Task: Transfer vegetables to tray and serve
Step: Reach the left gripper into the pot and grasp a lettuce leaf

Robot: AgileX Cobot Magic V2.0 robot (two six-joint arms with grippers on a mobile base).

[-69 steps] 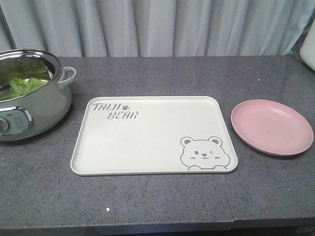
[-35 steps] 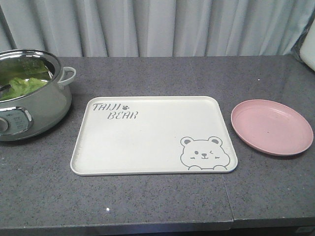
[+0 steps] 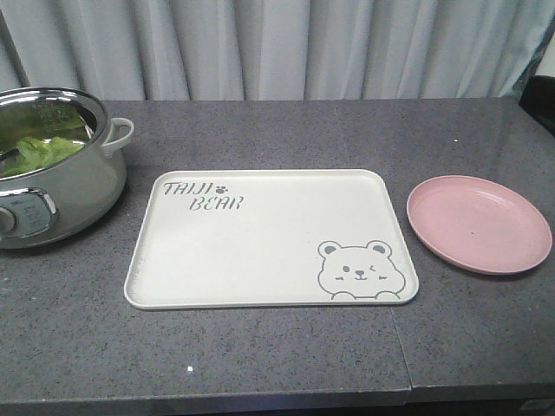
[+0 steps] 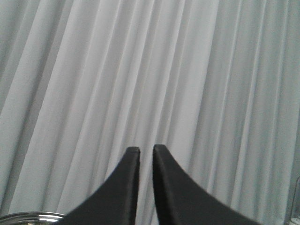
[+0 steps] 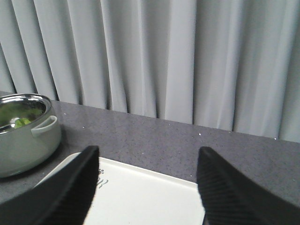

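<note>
My right gripper (image 5: pixel 147 151) hangs with its two black fingers (image 5: pixel 70 190) spread wide and nothing between them. Below the gap lies the tray (image 5: pixel 150 199), cream-white, a bit of grey lettering (image 5: pixel 100 181) at its far-left part, just beside my left finger. The tray sits on the speckled grey tabletop (image 5: pixel 164 140). Left of the tray and apart from it stands a pale green pot (image 5: pixel 23 145) with a shiny rim and a side handle (image 5: pixel 44 125) turned toward the tray. Inside it I see the vegetables (image 5: pixel 21 123), bright green. Beyond the tray, past the tabletop's far edge, hangs a pleated grey curtain (image 5: pixel 164 56).
</note>
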